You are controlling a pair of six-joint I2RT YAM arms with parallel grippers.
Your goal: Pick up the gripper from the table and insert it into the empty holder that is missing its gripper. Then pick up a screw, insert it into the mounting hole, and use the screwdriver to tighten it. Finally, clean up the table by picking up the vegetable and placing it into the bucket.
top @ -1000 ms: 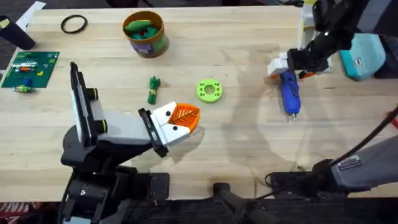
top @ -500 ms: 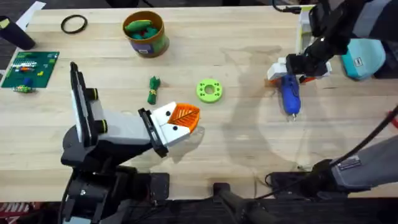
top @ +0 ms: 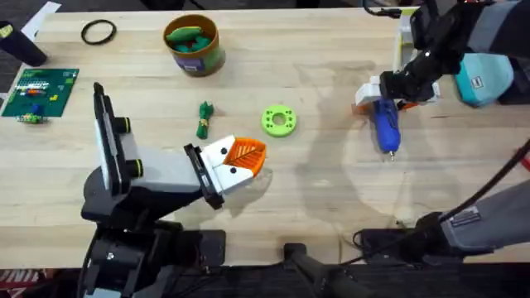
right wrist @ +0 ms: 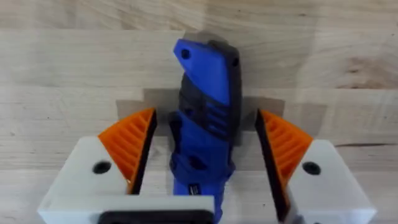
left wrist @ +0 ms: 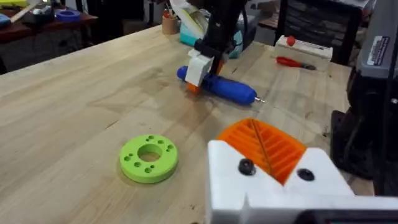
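- The screwdriver is lying on the surface at the right of the overhead frame, with its bit pointing to the lower edge.
- The right gripper is being held over it, jaws open, one orange pad on each side of the blue body, nothing clamped.
- The body should be kept centred between the pads before closing, so that it is not being pushed sideways.
- The left gripper is empty.
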